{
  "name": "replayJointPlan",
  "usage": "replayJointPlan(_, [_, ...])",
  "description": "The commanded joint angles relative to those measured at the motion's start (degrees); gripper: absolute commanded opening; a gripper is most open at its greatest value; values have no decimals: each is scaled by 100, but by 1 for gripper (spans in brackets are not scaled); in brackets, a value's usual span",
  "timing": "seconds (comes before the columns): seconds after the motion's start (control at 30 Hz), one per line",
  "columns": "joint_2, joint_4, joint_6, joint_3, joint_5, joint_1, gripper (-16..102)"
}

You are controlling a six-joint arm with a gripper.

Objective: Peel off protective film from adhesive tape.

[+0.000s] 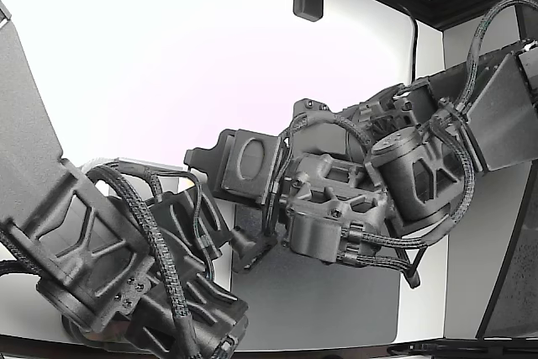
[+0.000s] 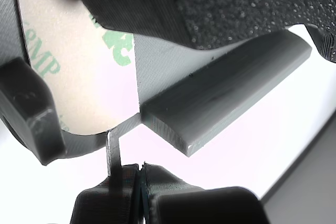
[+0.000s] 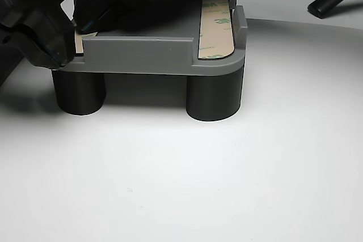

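You can read green "3M" logo print on the pale film point(image 2: 79, 66) in the wrist view, partly cut off by the dark parts in front of it. In the other view, the same green "3M" marks show on the film strip point(image 3: 216, 29) lying along the grey holder's point(image 3: 142, 55) right-hand edge. Nothing else carries legible text.

Matt grey plastic fixture point(image 3: 142, 55), seemingly paper-backed tape point(image 3: 216, 29)

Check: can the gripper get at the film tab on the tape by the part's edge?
Probably yes. In the wrist view the gripper sits right at the thin film tab, nothing between them.
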Motion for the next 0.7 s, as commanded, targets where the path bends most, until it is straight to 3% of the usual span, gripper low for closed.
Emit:
replayJointPlan(0.0, [79,-9,18,-193,9,-44,-11])
replayJointPlan(0.67, [62,9,62,-176,70,9,-11])
